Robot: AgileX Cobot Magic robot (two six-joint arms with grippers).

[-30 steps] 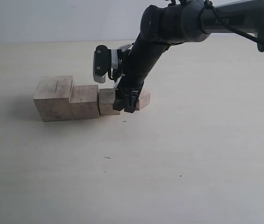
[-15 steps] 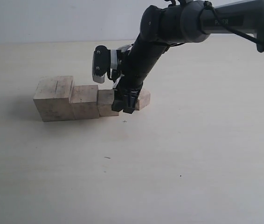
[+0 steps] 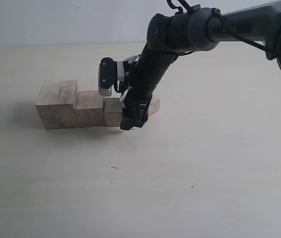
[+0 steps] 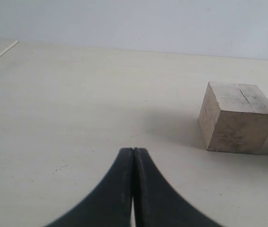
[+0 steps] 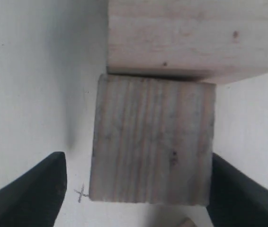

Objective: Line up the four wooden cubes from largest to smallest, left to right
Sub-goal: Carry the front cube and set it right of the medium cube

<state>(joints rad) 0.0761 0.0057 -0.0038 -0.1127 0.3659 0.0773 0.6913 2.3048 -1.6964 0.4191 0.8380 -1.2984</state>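
The four wooden cubes stand in a row in the exterior view: the largest [image 3: 57, 105] at the left, then the second [image 3: 90, 108], the third [image 3: 112, 111], and the smallest [image 3: 154, 105] partly hidden behind the right arm. My right gripper [image 3: 133, 121] points down over the third cube. In the right wrist view that cube [image 5: 153, 142] lies between the open fingers of the right gripper [image 5: 138, 163], with a gap on one side, and it touches the second cube [image 5: 188, 38]. My left gripper [image 4: 133, 150] is shut and empty, well above the table, facing the largest cube [image 4: 236, 118].
A small pencil cross [image 5: 81, 192] marks the table beside the third cube. The pale table [image 3: 190, 173] stretches in front of and to the right of the row. The left arm is outside the exterior view.
The right gripper's jaws have widened around the third cube, leaving a gap on one side. The gripper has shifted slightly down and left, with the cube now against the second one.
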